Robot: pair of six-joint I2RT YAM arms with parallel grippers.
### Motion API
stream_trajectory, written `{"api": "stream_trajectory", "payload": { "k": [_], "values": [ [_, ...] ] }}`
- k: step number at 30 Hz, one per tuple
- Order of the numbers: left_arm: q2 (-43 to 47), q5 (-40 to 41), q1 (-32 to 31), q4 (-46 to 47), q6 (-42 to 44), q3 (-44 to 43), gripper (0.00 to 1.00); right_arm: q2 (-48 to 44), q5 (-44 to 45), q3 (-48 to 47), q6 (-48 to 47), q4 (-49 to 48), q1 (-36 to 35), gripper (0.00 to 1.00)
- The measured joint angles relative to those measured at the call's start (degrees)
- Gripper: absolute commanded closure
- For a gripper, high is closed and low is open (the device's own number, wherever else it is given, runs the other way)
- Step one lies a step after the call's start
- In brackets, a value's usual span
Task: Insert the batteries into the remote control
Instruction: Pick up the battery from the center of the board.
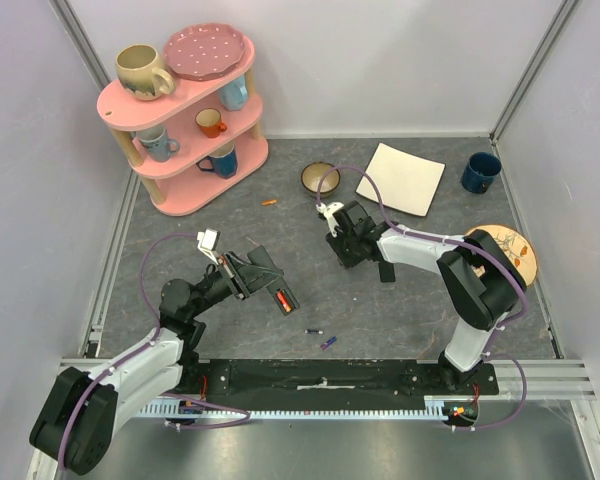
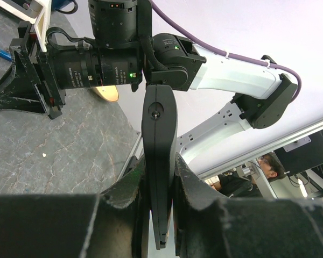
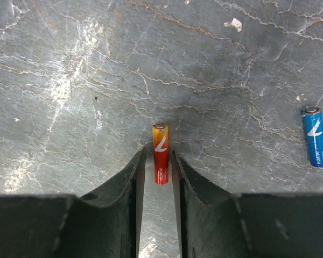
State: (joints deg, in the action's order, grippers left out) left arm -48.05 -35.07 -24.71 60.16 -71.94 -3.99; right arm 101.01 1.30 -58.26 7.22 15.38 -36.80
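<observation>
My left gripper (image 2: 160, 177) clenches the remote control (image 2: 159, 118) mid-frame, steady for loading; my right gripper (image 3: 158, 156), released, straddles the orange-red battery (image 3: 160, 141) (lower centre) to pinch it.

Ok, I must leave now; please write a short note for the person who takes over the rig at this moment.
Left gripper: shut on the remote control.
Right gripper: open, jaws astride a red-orange battery lying on the table, not yet clamped.
Loose: blue battery beside it; purple battery and orange battery farther off.
Done: one red battery seems seated in the remote.
Left: grasp this one, load the rest.
</observation>
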Motion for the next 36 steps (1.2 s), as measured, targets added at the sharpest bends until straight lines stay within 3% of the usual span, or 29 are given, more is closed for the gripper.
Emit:
{"api": "stream_trajectory", "payload": {
  "k": [3, 8, 17, 21, 25, 29, 36],
  "values": [
    [0.0, 0.0, 0.0, 0.0, 0.0, 0.0, 0.98, 0.0, 0.0, 0.2, 0.6, -0.4, 0.2, 0.60],
    [0.0, 0.0, 0.0, 0.0, 0.0, 0.0, 0.98, -0.3, 0.0, 0.7, 1.0, -1.0, 0.3, 0.62],
    [-0.2, 0.0, 0.0, 0.0, 0.0, 0.0, 0.98, -0.3, 0.0, 0.9, 2.0, -1.1, 0.3, 0.80],
    [-1.0, 0.0, 0.0, 0.2, 0.0, 0.0, 0.98, -0.6, 0.0, 1.3, 2.8, -1.5, 0.3, 1.00],
    [-4.4, 0.3, -0.3, 0.9, 0.0, -0.5, 0.98, -2.0, 0.3, 2.6, 6.1, -1.4, 0.8, 1.00],
    [-9.5, 0.9, -2.3, 2.4, 0.0, -3.6, 0.98, -8.5, -0.1, 5.6, 12.0, 2.1, 1.6, 1.00],
    [-14.7, 5.0, -7.1, 6.0, 0.2, -8.2, 0.98, -27.9, -6.0, 4.7, 18.0, 8.4, -0.9, 1.00]
  ]
}}
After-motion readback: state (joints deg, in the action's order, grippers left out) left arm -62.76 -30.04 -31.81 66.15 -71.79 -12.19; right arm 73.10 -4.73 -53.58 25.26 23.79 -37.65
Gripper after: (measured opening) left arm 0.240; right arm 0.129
